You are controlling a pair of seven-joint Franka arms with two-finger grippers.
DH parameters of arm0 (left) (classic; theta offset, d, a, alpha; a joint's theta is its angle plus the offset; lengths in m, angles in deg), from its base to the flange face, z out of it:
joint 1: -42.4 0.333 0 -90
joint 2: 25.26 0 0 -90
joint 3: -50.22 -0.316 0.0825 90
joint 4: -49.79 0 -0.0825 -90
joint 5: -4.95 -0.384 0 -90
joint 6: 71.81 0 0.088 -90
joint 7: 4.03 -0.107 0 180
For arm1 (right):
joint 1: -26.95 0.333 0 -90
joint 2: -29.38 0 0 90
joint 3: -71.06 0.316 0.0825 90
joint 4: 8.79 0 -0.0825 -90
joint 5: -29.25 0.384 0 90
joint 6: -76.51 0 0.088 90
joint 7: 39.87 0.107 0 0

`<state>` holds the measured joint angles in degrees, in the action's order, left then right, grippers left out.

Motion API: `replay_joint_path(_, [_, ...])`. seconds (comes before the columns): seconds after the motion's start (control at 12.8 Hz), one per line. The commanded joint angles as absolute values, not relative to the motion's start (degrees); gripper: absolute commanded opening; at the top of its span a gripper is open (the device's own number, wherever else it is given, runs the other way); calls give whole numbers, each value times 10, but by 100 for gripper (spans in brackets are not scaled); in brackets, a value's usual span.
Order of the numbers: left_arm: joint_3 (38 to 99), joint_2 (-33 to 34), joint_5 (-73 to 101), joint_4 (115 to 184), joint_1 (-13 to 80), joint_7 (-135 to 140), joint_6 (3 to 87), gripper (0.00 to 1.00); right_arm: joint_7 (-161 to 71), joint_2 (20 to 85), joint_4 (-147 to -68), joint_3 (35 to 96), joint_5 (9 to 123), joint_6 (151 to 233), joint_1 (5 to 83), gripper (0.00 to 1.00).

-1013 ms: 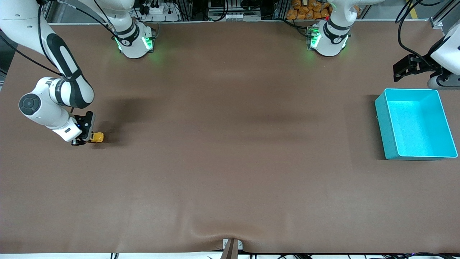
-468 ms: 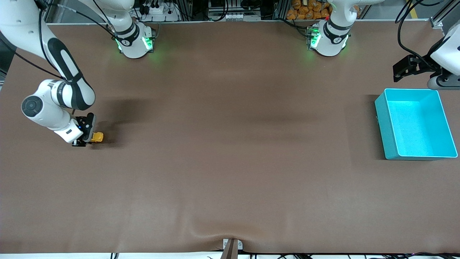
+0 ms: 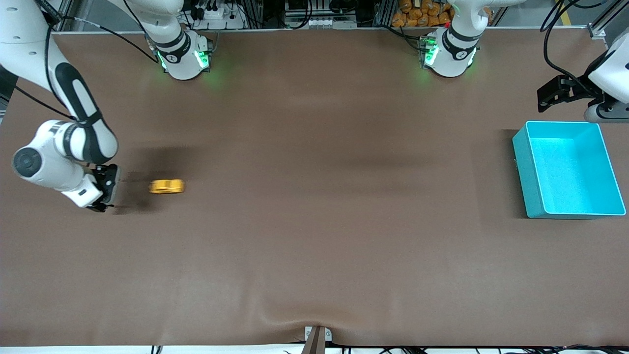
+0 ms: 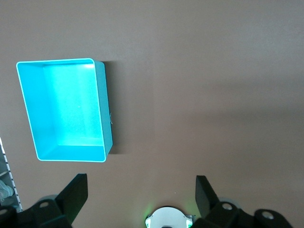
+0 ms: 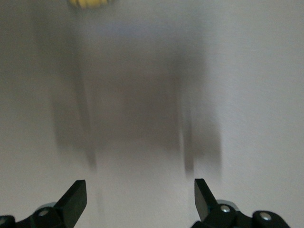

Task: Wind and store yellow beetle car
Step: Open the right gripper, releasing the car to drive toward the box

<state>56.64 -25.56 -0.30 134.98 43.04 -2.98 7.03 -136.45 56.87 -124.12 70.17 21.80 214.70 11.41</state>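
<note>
The right gripper (image 3: 100,199) has just spread its fingers, freeing the yellow beetle car (image 3: 167,186), which now rolls toward the turquoise bin (image 3: 523,162), where the wide-open left gripper (image 3: 553,93) waits, storing pending

- Turquoise bin (image 3: 568,169): open-topped, rectangular, nothing visible inside; sits on the table toward the left arm's end; interior lit bright cyan; a small dark fitting on the outer wall facing the table's middle; also seen from above in the left wrist view (image 4: 64,110)
- Brown table cover (image 3: 314,206): matte, spans the whole work surface; a shallow wrinkle near the edge closest to the front camera
- Small grey bracket (image 3: 317,337): at the middle of that nearest edge
- Orange objects (image 3: 422,12): a cluster just off the table's top edge; too small to tell what they are
</note>
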Motion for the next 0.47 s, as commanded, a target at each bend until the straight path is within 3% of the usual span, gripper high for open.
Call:
replay_joint_path(0.0, [567,-255,-14,1350,427,-23,74,100,-1375,560,-1203,711,230,2099,102,100])
replay_joint_path(0.39, [567,-255,-11,1353,426,-23,74,100,-1366,555,-1102,710,325,1944,102,100])
